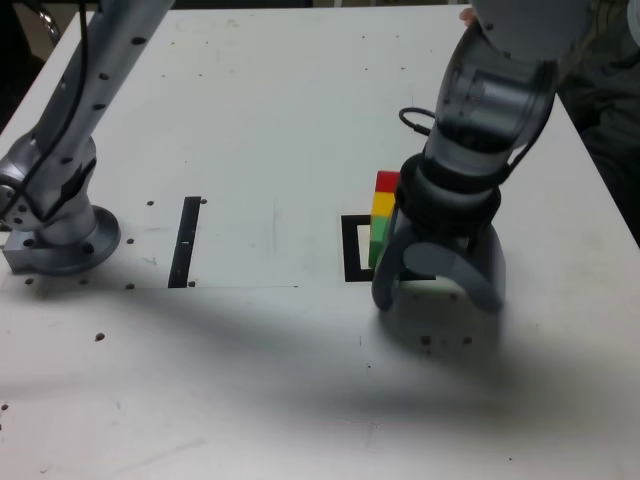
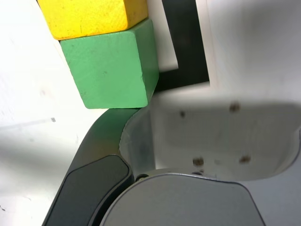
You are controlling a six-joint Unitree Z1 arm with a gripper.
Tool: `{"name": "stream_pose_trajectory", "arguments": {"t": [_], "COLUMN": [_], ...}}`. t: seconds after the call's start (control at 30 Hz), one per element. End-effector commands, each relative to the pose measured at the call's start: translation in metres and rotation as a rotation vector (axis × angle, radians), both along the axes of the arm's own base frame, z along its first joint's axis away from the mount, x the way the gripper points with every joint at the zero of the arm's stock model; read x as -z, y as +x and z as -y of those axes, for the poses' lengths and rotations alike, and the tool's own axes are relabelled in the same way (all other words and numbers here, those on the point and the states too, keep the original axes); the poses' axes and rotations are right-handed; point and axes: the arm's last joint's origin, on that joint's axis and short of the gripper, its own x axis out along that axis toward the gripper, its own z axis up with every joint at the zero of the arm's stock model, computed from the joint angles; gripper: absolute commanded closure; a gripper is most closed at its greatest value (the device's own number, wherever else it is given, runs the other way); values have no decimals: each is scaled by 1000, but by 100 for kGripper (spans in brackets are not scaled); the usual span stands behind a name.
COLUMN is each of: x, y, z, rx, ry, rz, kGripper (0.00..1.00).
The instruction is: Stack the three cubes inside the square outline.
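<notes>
From my remote station I see the grey two-fingered gripper [image 1: 437, 283] spread wide, its curved fingers pointing down at the white tabletop [image 1: 260, 120] in the lower right of the exterior view. Nothing sits between the jaws; I see only bare table in the gap. The finger [image 1: 385, 270] nearer the row stands just beside the front block, and in the wrist view its dark inner edge comes right up to that block's bottom corner, though I cannot tell whether it actually touches.

The three small cubes lie in one flat row right of centre in the exterior view: the green wooden cube [image 1: 377, 252] at the front, the yellow wooden cube [image 1: 383, 207] behind it, and the red cube [image 1: 387, 181] at the back. The wrist view shows the green cube [image 2: 113, 66] close up with the yellow cube [image 2: 89, 16] resting on the table right beside it; the red one is out of that picture.

The row lies across the thick black square outline [image 1: 352, 250], whose left side and lower left corner show in the exterior view, the rest hidden by the gripper. In the wrist view one corner of that black border [image 2: 186, 52] runs just behind the green cube.

A straight black strip [image 1: 185, 240] lies well apart, left of centre, near the arm's grey round base [image 1: 60, 240].
</notes>
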Motion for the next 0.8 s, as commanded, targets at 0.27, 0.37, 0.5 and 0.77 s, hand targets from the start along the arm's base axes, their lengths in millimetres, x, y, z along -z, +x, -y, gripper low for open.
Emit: {"name": "stream_pose_trajectory", "arguments": {"t": [0.27,0.37,0.5,0.77], "x": [1,-1,-5,-11], "y": [5,6,7,7], "z": [-35,-41,-51,-68], "rx": [-30,-37,-46,-64], "ry": [12,19,22,29], "rz": [-1,7,15,19], "kGripper": [1,1,1,1]}}
